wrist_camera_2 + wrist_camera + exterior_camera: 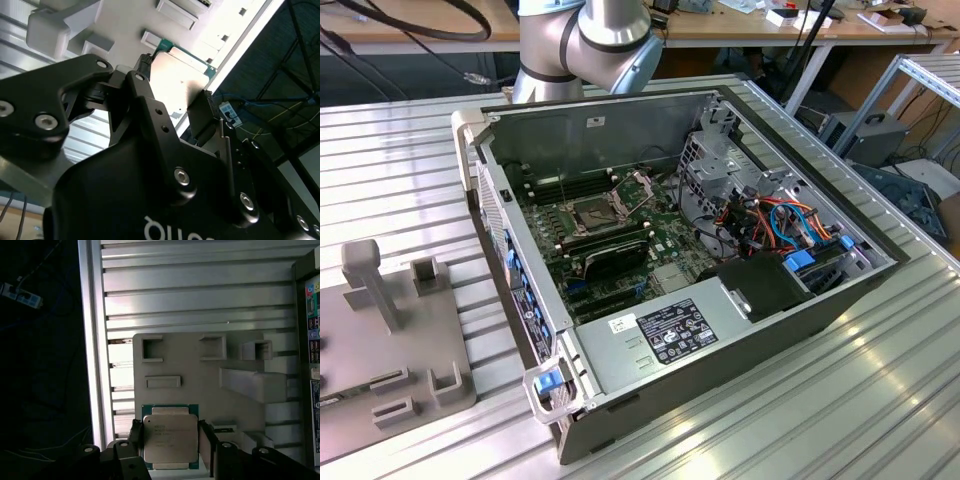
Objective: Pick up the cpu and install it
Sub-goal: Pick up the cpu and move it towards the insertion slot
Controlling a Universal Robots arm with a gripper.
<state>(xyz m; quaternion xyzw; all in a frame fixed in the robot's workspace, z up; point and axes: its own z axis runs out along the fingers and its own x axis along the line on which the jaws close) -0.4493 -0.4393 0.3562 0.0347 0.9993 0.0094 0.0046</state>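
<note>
Your cpu (170, 439) is not in the computer yet. In both wrist views it is over the grey holder plate (200, 372), close to the plate's edge that runs along the rim of the table (95, 365). You cannot tell if it rests on the plate or has come up a little. The gripper (170, 442) has its jaws pulled in around the chip. One of the fingers (136, 439) is on each side, and they look pressed against its two edges, so it seems to be pinching the cpu. In the exterior view, the socket (595, 212) inside the computer case (620, 130) is well apart from the plate. Its metal frame (638, 185) is flipped up and it looks empty. So the grab looks done, and the carry and the fitting are left.
</note>
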